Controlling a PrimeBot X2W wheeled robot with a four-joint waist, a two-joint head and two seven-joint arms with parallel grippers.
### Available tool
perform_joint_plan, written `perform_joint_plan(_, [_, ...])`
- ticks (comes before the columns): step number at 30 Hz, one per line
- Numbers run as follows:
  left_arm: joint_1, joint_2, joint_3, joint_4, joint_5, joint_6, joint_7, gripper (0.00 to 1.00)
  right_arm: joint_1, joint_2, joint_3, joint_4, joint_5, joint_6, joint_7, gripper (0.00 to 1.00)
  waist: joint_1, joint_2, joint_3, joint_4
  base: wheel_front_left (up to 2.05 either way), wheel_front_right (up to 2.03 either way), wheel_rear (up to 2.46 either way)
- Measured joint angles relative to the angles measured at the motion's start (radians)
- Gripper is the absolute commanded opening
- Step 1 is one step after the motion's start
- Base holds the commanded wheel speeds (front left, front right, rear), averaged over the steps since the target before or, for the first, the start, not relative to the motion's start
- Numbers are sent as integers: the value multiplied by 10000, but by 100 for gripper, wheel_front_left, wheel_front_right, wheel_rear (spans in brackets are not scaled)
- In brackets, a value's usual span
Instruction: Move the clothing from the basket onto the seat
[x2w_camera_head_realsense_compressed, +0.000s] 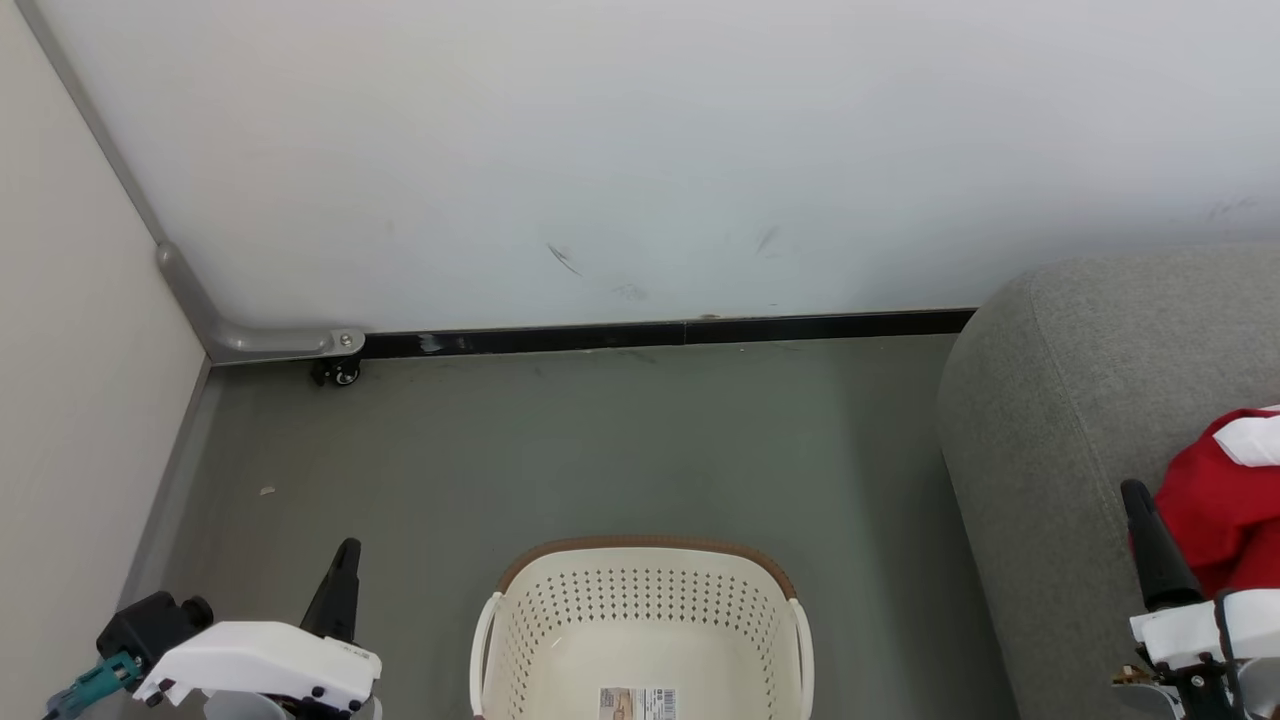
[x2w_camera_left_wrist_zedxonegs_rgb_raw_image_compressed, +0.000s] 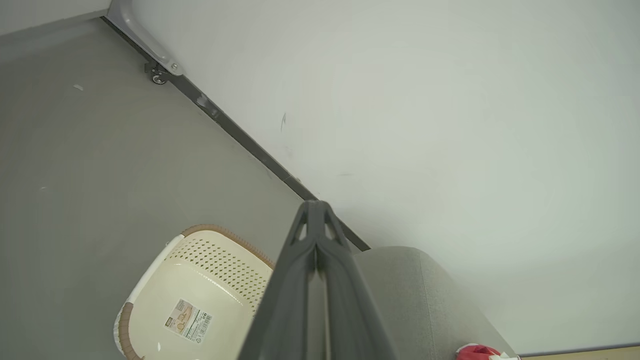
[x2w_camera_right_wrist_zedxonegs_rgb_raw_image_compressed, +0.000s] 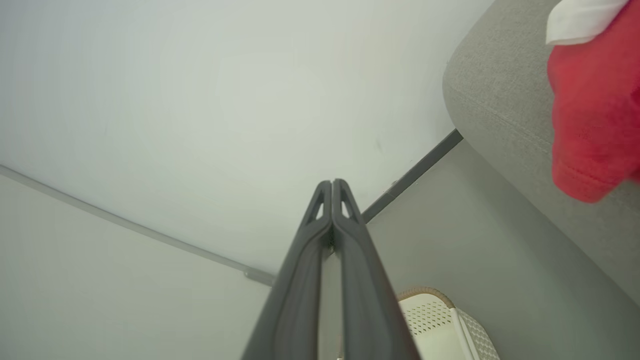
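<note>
One heap of bright red soft clothing with white panels (x2w_camera_head_realsense_compressed: 1215, 510) sits on the big grey fabric sofa seat (x2w_camera_head_realsense_compressed: 1060, 400), so I'd say this is not done yet. The cream-white holed plastic basket with a brown rim (x2w_camera_head_realsense_compressed: 640, 600) looks empty, though its near end is cut off. The left gripper (x2w_camera_head_realsense_compressed: 343, 565) and right gripper (x2w_camera_head_realsense_compressed: 1142, 515) are both pinched together, holding nothing.

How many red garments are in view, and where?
1 red bundle on the sofa; it may hold several. None seen in the basket, though part of it is hidden.
</note>
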Motion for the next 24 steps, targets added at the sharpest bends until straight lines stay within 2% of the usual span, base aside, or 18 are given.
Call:
perform_joint_plan(10, [0, -307, 566, 29, -1055, -510, 282, 0, -20, -40, 324, 167, 1576, 0, -203, 0, -58, 0, 86, -41, 0, 0, 0])
perform_joint_plan(24, [0, -788, 1335, 88, -2437, -1246, 732, 0, -241, -130, 779, 410, 3753, 0, -412, 0, -73, 0, 164, -97, 0, 0, 0])
